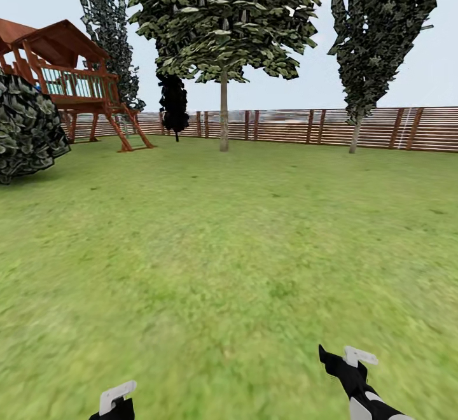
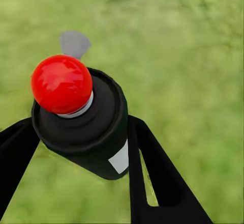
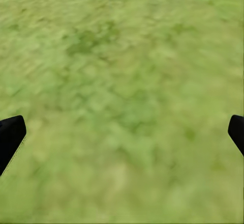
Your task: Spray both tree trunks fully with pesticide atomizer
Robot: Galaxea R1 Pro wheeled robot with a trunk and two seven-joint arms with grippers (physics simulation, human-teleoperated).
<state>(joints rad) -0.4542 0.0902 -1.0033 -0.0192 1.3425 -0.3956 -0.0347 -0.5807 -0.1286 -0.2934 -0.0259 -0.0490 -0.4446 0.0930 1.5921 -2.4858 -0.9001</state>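
Left hand (image 2: 81,147): closed around the pesticide atomizer (image 2: 84,124), the dark body pinched between the two black fingers (image 2: 162,178), one on each side. The red tip (image 2: 62,84) is seen end-on, facing the wrist camera, with blurred grass behind. From the head camera, the left hand (image 1: 114,402) is just caught at the lower edge of the frame; the atomizer itself cannot be made out there.

Right hand (image 3: 122,132): spread wide, fingertips at the two frame edges, nothing held. It is also seen low on the right from the head camera (image 1: 348,361).

Ahead, across the lawn (image 1: 229,248): one broad-crowned tree (image 1: 224,19) with its trunk (image 1: 224,111) near the slatted fence (image 1: 381,128), well apart from the robot. A narrower, darker tree (image 1: 375,32) stands to the right; a play structure (image 1: 70,83) and a bush (image 1: 28,127) to the left. A second broad-crowned tree cannot be identified.

Risks, as judged:
- Spray released at this range would likely fall short of the bark; the approach is not yet made.
- Nozzle direction cannot be told; if mis-aimed, mist would be wasted on grass or fence.
- The darker tree could be mistaken for a target.
- Only one side of a trunk may be coated unless it is worked around, leaving coverage incomplete.
- The grip could slip during travel, as the can is held by two narrow contact lines.
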